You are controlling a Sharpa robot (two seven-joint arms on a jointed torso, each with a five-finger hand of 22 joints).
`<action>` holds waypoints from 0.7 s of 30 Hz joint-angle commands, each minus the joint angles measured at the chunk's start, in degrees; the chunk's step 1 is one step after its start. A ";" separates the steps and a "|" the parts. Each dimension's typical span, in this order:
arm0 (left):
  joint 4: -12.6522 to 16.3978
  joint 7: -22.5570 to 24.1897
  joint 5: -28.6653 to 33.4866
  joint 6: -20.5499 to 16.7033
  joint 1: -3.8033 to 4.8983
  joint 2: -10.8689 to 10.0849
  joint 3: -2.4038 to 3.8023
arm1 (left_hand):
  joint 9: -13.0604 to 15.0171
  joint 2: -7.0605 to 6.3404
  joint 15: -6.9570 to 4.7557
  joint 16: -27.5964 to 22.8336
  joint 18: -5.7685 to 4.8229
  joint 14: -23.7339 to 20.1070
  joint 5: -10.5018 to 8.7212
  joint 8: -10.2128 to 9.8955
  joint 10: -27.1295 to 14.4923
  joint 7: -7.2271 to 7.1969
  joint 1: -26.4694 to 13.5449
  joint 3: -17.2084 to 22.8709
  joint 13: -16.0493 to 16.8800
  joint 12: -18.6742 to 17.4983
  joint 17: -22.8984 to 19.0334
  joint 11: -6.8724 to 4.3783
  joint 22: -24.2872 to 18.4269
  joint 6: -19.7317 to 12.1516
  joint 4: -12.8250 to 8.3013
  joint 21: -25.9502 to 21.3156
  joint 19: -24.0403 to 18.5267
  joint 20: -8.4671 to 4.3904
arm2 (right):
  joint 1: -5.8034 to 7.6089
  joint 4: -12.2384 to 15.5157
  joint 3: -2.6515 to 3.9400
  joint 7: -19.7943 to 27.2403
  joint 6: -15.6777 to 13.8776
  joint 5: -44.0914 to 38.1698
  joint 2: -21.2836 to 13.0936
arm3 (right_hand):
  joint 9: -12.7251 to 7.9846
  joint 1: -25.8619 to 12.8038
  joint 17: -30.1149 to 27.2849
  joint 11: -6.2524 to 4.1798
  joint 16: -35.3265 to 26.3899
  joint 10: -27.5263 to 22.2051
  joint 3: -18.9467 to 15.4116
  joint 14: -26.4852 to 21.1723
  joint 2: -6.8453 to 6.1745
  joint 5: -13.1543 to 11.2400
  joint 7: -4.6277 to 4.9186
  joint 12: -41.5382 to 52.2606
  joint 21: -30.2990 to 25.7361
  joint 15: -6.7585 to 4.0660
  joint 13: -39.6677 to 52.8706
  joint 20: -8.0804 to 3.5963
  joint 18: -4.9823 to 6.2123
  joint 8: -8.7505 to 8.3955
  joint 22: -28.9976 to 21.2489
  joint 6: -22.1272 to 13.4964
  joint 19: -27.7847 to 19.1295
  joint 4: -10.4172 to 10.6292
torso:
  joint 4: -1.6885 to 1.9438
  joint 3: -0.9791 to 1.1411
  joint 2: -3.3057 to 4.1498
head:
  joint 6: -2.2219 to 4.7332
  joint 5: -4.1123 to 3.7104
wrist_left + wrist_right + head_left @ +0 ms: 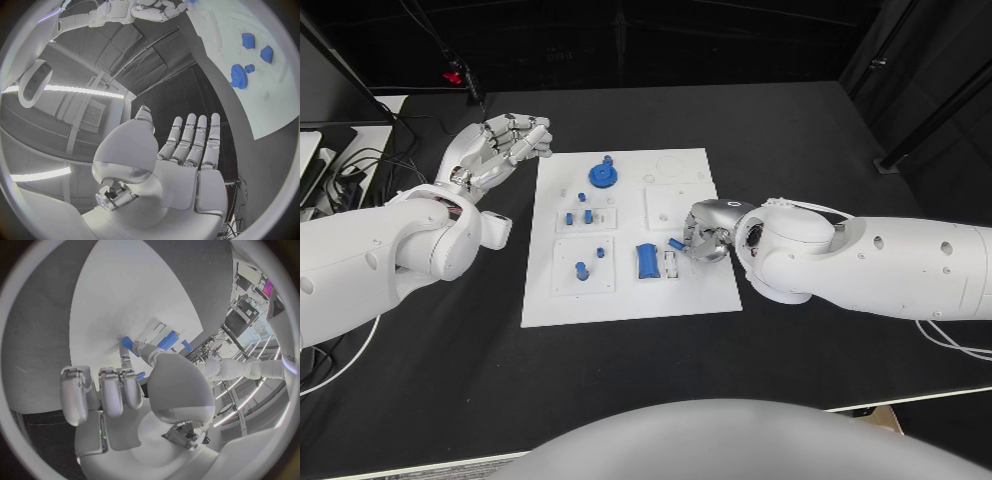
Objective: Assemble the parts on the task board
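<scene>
Head view: board (625,300) at frame centre on black bench (776,130) | right hand (704,235) at board's right edge, pinching small blue part (676,243) | left hand (502,145) upper left, off board, fingers spread, grasping nothing | blue gear (603,176) on board's upper area.

Even bright light, soft shadows; wrist views strongly bent at rims.
</scene>
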 commanded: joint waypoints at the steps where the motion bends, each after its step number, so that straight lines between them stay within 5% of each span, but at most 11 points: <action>1: 0.08 0.33 0.16 0.45 0.08 -0.02 0.06 | -0.10 0.73 0.06 0.22 -0.29 0.00 0.36 0.36 -0.32 7.64 -0.03 -0.34 -0.07 0.30 -0.05 0.17 -0.05 -0.34 -0.09 0.23 0.00 -0.13 | -0.32 -0.38 -0.34 -0.20 -0.39 1.35 -0.11 | 0.02 -0.70 15.09 0.24 0.14 5.86 -0.51 6.16 -0.01 -0.20 -0.04 0.14 0.19 0.29 15.06 0.37 -0.42 -0.38 15.09 0.58 6.05 -0.02 | 0.03 -0.04 0.00 | 0.00 0.02; 21: -0.08 0.24 0.16 0.48 0.08 -0.02 0.06 | -0.10 0.73 0.06 0.22 -0.29 0.00 0.36 0.36 -0.32 7.64 -0.03 -0.34 -0.07 0.30 -0.05 0.17 -0.05 -0.34 -0.09 0.23 0.00 -0.13 | -0.26 2.68 -0.28 3.27 -4.16 15.79 -4.11 | -0.08 -0.74 15.09 0.02 0.14 5.86 -1.77 6.16 -0.28 -0.04 -0.28 0.14 0.19 0.14 15.06 0.27 -0.42 -1.03 15.09 1.92 6.05 -0.17 | 0.08 -0.05 -0.03 | 0.00 -0.09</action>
